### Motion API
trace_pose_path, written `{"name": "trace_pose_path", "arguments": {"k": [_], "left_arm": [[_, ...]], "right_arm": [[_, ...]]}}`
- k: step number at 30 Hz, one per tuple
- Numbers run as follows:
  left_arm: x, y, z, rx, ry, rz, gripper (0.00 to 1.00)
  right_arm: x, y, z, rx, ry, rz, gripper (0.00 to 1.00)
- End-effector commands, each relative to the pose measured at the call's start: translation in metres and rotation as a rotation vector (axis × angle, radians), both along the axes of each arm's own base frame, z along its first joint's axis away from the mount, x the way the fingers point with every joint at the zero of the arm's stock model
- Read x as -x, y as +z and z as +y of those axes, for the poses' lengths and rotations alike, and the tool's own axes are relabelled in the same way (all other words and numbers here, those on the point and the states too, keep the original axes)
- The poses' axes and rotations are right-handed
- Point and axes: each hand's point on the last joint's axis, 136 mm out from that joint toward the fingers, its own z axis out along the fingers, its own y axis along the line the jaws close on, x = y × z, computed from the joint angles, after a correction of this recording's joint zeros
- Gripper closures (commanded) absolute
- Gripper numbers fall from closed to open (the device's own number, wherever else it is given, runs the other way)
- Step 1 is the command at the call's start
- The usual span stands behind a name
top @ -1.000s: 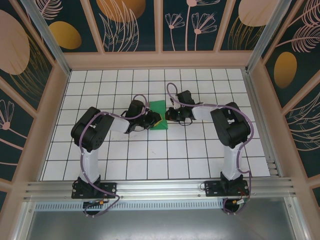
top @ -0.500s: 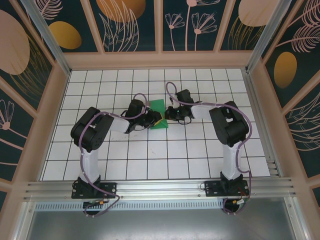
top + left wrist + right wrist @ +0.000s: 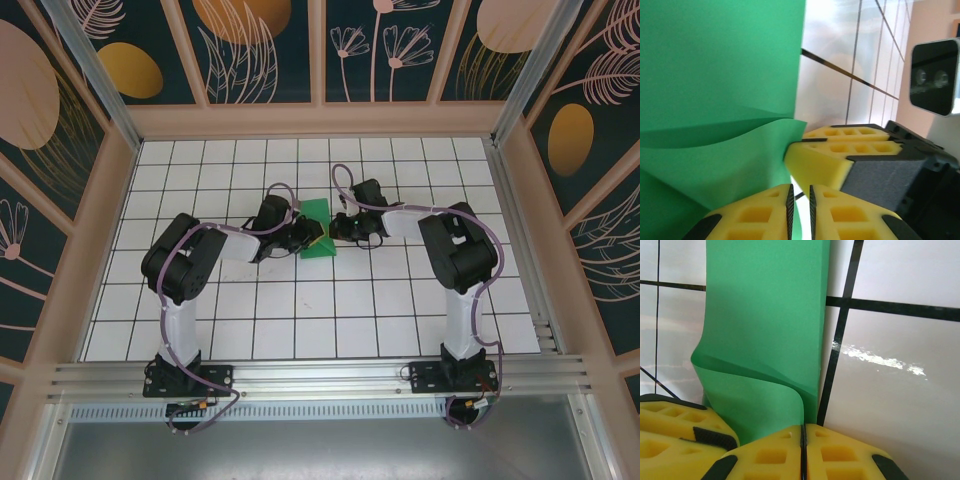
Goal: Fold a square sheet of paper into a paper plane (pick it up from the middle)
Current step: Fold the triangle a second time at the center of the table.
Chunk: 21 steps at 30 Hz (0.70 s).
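The thin bright green sheet of paper (image 3: 318,229), already creased into a narrower shape, lies near the middle of the white gridded worktop (image 3: 400,300), its long axis running away from the arm bases with a slight tilt. One flap curls up off the layer lying flat. The right pincer (image 3: 803,450) has its yellow pads pressed together, and I'd judge it clamped on that raised flap's corner at the sheet's right edge. The left pincer (image 3: 800,207) sits at the left near edge, pads a narrow slit apart; I cannot tell whether paper is nipped there. The sheet lies between the two, neither arm nearer. Bare tiles surround it, and the enclosure walls are well apart.
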Motion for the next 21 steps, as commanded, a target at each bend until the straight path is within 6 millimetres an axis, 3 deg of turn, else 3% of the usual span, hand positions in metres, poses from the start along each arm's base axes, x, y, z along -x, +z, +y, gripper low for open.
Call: {"name": "trace_pose_path", "arguments": {"k": [1, 17, 21], "left_arm": [[0.001, -0.015, 0.003, -0.055, -0.001, 0.015, 0.81], [0.005, -0.026, 0.009, -0.089, 0.014, 0.041, 0.82], [0.006, -0.030, 0.011, -0.105, 0.020, 0.052, 0.82]], "right_arm": [[0.001, -0.020, -0.007, 0.052, -0.004, 0.029, 0.90], [0.001, -0.023, -0.007, 0.061, -0.002, 0.038, 0.87], [-0.001, -0.012, -0.006, 0.052, -0.007, 0.026, 0.84]]}}
